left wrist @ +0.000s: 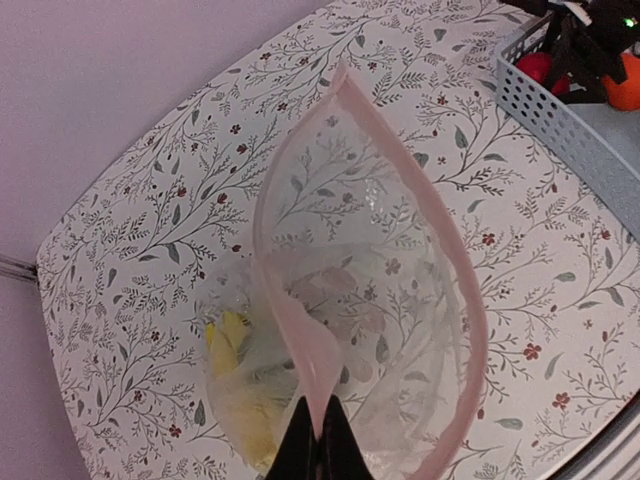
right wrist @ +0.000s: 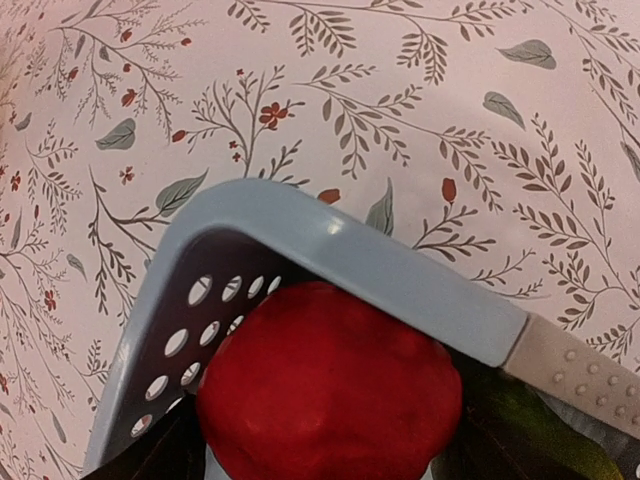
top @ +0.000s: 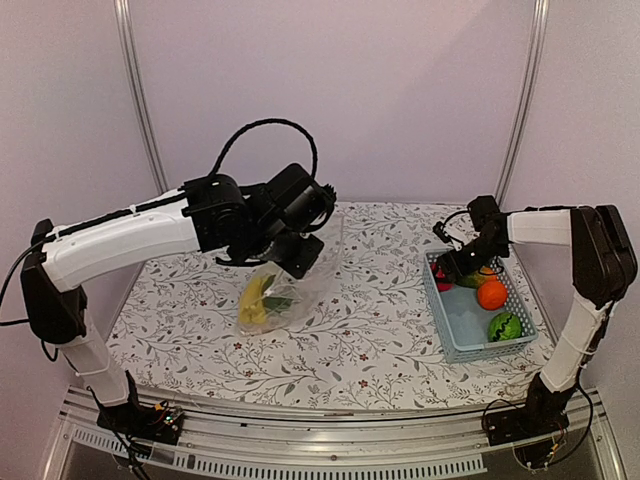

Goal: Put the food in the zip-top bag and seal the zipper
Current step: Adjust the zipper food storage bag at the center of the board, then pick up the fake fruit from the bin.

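Observation:
My left gripper point(top: 303, 260) point(left wrist: 322, 432) is shut on the pink zipper point(left wrist: 305, 335) and holds the clear zip-top bag point(top: 290, 285) up by its rim. The bag's mouth gapes open. Yellow bananas point(top: 254, 300) point(left wrist: 232, 345) and a dark green piece point(top: 281, 301) lie in its bottom. My right gripper point(top: 447, 268) point(right wrist: 330, 455) is down in the far left corner of the blue basket point(top: 441, 322) point(right wrist: 380, 262). Its jaws stand open on either side of the red apple point(right wrist: 330, 385) point(top: 441, 284). An orange point(top: 491, 294), a striped green ball point(top: 505, 326) and a mango point(top: 470, 281) lie in the basket.
The floral tablecloth point(top: 370, 330) covers the table between bag and basket. The basket's lattice wall point(left wrist: 560, 110) is close to my right fingers. Metal frame posts point(top: 137, 90) stand at the back corners.

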